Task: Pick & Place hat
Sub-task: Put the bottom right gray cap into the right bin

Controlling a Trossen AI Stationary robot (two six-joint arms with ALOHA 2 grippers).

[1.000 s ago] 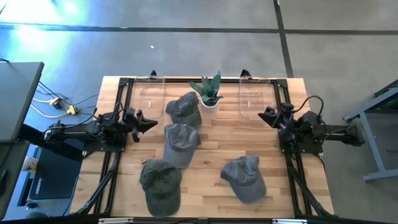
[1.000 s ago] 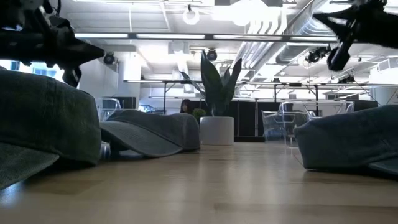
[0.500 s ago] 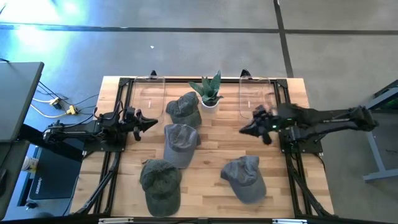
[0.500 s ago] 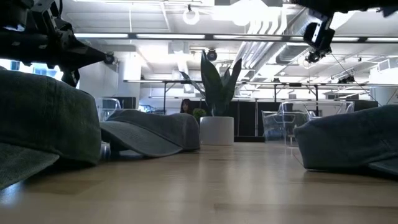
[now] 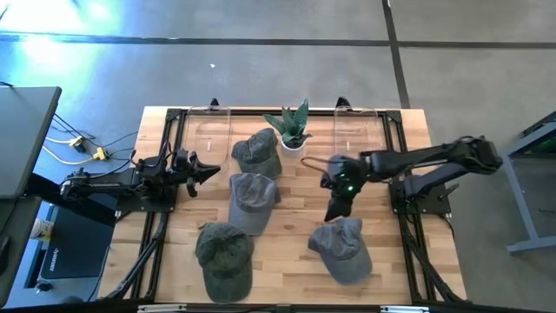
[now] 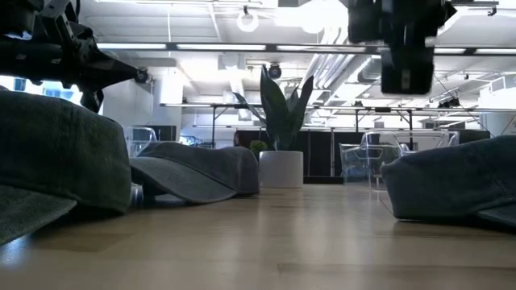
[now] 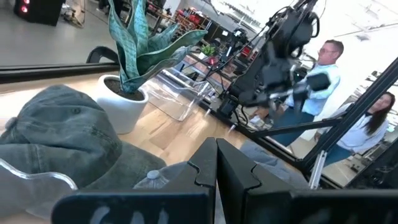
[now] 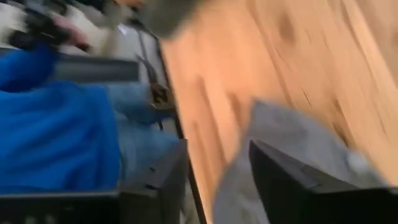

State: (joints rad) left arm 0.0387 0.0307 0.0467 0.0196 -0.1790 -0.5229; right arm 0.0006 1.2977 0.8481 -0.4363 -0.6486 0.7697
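Several caps lie crown-up on the wooden table. A blue-grey hat [image 5: 340, 249] sits at the near right, a green one [image 5: 225, 256] at the near left, and two grey ones [image 5: 252, 199] [image 5: 257, 152] in the middle. My right gripper [image 5: 334, 209] hangs open over the far edge of the blue-grey hat [image 8: 292, 140], fingers slanting down, well above the table in the low view [image 6: 407, 56]. My left gripper [image 5: 208, 171] waits shut at the table's left, off the surface [image 7: 216, 163].
A potted plant [image 5: 293, 129] stands at the far middle, between two clear bins [image 5: 208, 130] [image 5: 356, 132]. Black frame rails [image 5: 165, 165] run along both sides. People sit beyond the table [image 7: 323, 62]. Bare wood [image 5: 295, 217] lies between the caps.
My right arm has swung out from its place at the table's right edge, toward the middle and the near side. It has tipped its gripper downward over the blue-grey hat. No hat has moved.
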